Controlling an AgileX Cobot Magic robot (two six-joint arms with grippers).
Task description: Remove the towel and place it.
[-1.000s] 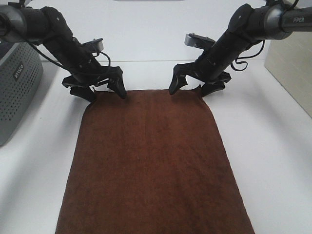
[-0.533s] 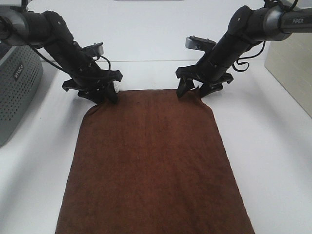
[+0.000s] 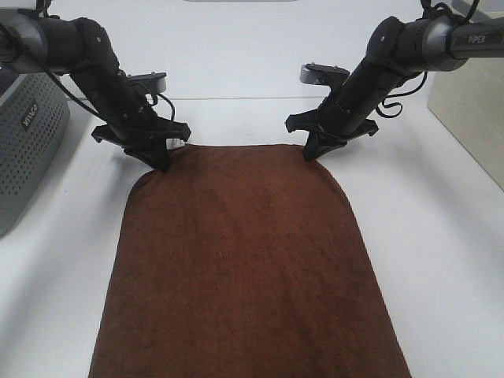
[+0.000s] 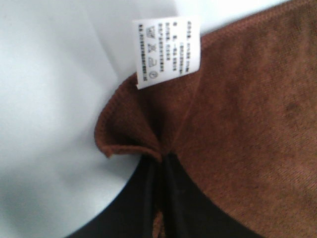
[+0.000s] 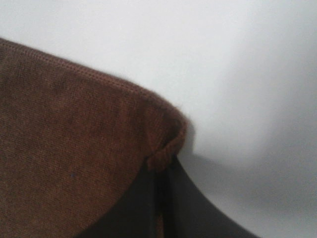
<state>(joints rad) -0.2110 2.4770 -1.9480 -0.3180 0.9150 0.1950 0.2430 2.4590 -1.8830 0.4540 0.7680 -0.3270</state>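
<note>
— So where does the towel (image 3: 244, 260) lie?
— Flat on the bench (image 3: 441, 236), long axis running from upper frame to bottom edge. The left claw (image 3: 160, 160) and right claw (image 3: 309, 151) each pinch an upper corner.

"PIPER" in white on the right arm (image 3: 441, 37); raised lettering on the grey basket (image 3: 27, 126), not legible; tiny print and wash-care symbols on the white tag (image 4: 167, 52) of the towel (image 4: 247, 129), too blurred to read
</note>
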